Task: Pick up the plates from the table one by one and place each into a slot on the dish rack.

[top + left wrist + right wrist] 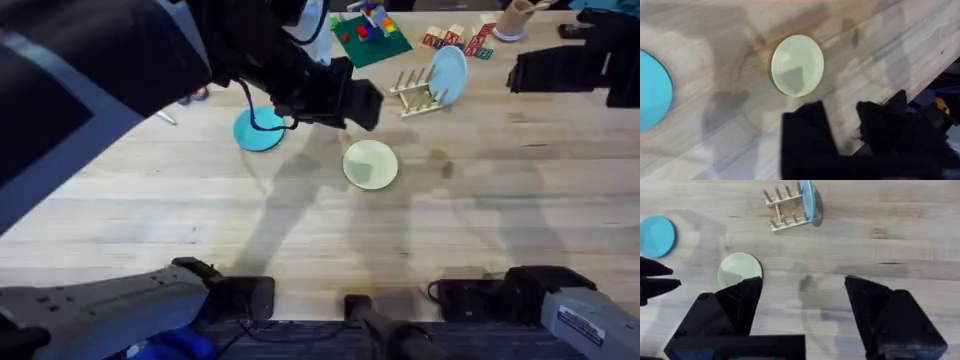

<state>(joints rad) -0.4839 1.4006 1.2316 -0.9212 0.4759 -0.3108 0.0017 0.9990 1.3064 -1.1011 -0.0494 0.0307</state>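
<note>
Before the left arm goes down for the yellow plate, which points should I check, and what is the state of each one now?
1. Left tool is open: ok.
2. Left tool holds nothing: ok.
3. Yellow plate lies flat on the table, with nothing on it: ok.
4. Teal plate lies apart from the yellow plate: ok.
5. Dish rack has free slots beside the light blue plate already standing in it: ok.
6. Right tool is open and away from the yellow plate: ok.
</note>
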